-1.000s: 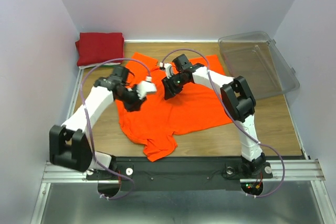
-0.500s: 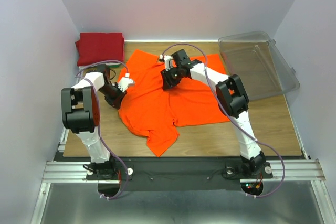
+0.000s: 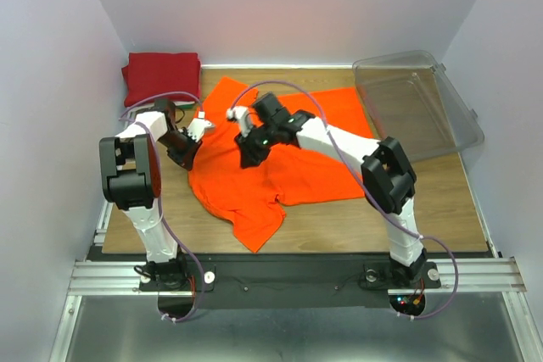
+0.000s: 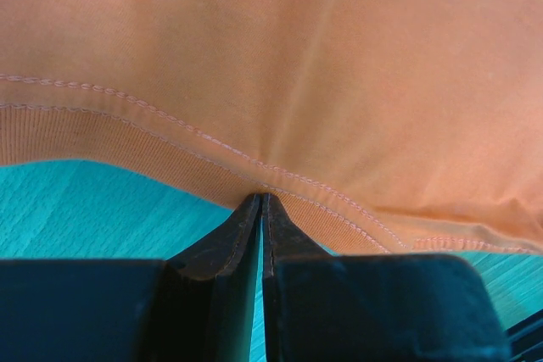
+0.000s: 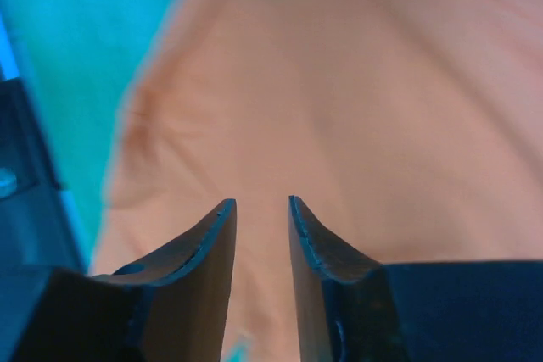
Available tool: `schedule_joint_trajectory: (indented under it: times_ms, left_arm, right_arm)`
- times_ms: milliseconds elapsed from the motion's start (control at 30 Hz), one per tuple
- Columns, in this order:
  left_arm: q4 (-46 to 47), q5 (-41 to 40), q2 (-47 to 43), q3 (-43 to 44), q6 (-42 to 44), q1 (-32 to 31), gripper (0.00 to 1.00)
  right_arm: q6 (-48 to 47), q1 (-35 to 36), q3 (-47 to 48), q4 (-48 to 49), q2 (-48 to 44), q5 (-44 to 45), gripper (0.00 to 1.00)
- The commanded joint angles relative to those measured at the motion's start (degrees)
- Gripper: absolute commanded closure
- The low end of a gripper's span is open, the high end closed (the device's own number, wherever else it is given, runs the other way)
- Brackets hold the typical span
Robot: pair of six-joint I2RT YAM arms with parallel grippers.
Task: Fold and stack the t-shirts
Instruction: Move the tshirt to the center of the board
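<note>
The bright orange t-shirt point(image 3: 288, 167) lies spread and rumpled on the wooden table. It fills the left wrist view point(image 4: 339, 65) and the right wrist view point(image 5: 382, 82). My left gripper point(image 3: 192, 155) is at the shirt's left edge. Its jaws are shut, with the tips point(image 4: 261, 199) pinching the ribbed band of the shirt. My right gripper point(image 3: 247, 157) hovers over the left half of the shirt, its jaws point(image 5: 261, 203) a little open and empty. The dark red t-shirt point(image 3: 161, 75) lies folded at the back left corner.
A clear plastic bin point(image 3: 417, 104) sits tilted at the back right. White walls close in the table on three sides. The metal rail point(image 3: 288, 275) with the arm bases runs along the near edge.
My right gripper has moved left and nearer, from the shirt's middle to its left half. My left gripper has moved left and down to the left edge, and the shirt's lower left has shifted slightly.
</note>
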Motion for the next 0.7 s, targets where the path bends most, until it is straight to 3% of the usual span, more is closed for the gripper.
schedule_joint_trajectory:
  times_ms: [0, 67, 367, 667]
  left_arm:
    - [4.0, -2.1, 4.2, -2.1, 0.6, 0.9, 0.82]
    - [4.2, -2.1, 4.3, -1.8, 0.3, 1.1, 0.82]
    - [3.9, -1.8, 5.8, -0.3, 0.2, 2.9, 0.82]
    - [2.5, -2.3, 9.5, 4.4, 0.2, 6.2, 0.83]
  right_arm:
    - [0.6, 6.3, -1.3, 1.1, 1.3, -4.1, 0.65]
    - [0.9, 7.5, -2.2, 1.4, 2.2, -5.4, 0.71]
    - [3.9, 13.5, -14.3, 8.6, 1.9, -6.2, 0.71]
    - [-1.2, 17.3, -25.3, 9.4, 1.2, 4.4, 0.70]
